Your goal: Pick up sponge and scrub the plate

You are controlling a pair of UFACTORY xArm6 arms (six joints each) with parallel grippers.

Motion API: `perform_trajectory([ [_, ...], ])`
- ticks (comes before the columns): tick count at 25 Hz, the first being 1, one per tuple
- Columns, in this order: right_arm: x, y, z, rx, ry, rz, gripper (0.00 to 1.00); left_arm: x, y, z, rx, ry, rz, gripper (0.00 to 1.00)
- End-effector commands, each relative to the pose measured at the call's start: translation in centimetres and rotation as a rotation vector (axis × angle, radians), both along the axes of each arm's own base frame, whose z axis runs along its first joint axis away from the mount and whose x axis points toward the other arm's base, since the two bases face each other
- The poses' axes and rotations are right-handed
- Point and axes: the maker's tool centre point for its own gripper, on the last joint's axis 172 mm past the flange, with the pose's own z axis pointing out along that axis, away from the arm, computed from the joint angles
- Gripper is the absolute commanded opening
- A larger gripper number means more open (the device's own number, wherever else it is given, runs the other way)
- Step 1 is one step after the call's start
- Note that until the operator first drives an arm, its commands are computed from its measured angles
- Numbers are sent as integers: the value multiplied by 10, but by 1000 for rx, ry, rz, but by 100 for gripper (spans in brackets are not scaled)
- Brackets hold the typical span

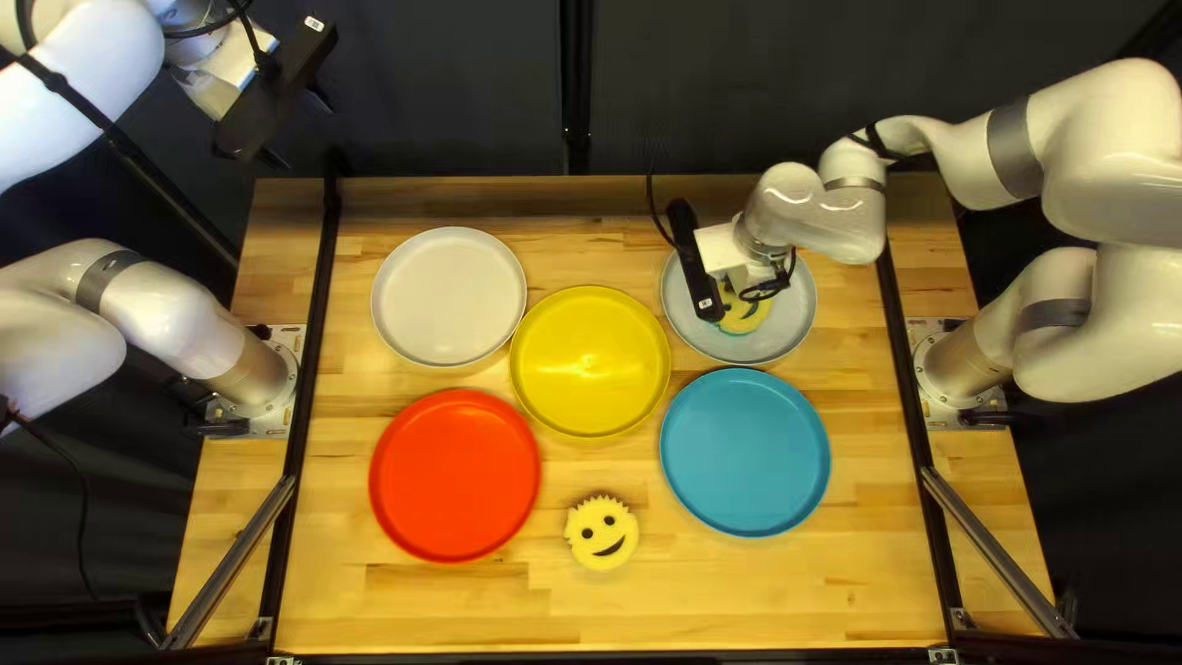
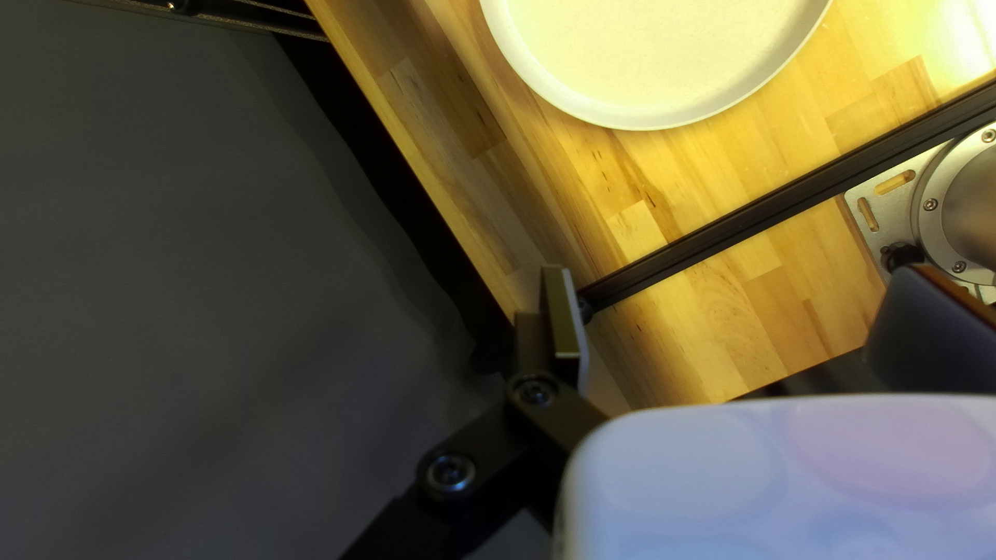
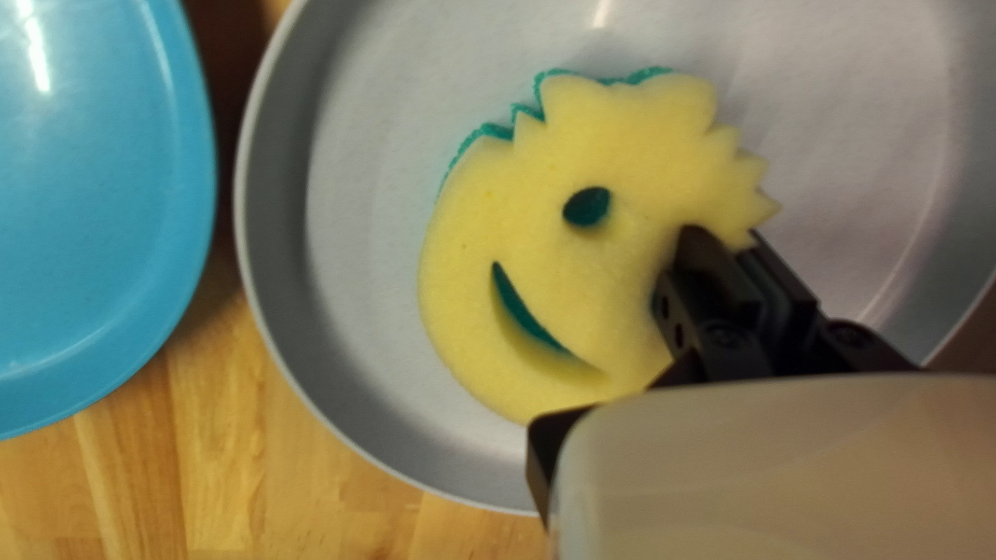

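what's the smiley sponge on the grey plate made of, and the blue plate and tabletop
Sponge: matte, seemingly foam, judging by its soft yellow face, with a rough green backing. Blue plate: glossy, probably plastic, from its sharp highlight; glazed ceramic is possible. Tabletop: satin wood, showing grain.

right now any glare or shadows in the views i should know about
Top left view: glints on the yellow plate; left wrist view: bright glare on the table; right wrist view: a white streak on the blue plate, shadow between it and the grey plate.
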Motion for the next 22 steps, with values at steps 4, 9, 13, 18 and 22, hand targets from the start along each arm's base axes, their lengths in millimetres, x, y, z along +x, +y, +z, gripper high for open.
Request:
perform_trajectory([
  [4, -4, -42, -3, 10, -20, -20, 0, 0, 0, 0, 0, 0, 0, 100],
  [9, -6, -72, 0, 20, -45, -34, 0, 0, 0, 0, 0, 0, 0, 100],
  [13, -5, -81, 1, 15, -58, -28, 0, 0, 0, 0, 0, 0, 0, 100],
  [18, -10, -76, 1, 10, -73, -7, 0, 0, 0, 0, 0, 0, 0, 100],
  [22, -16, -59, 1, 8, -86, 23, 0, 0, 0, 0, 0, 0, 0, 100],
])
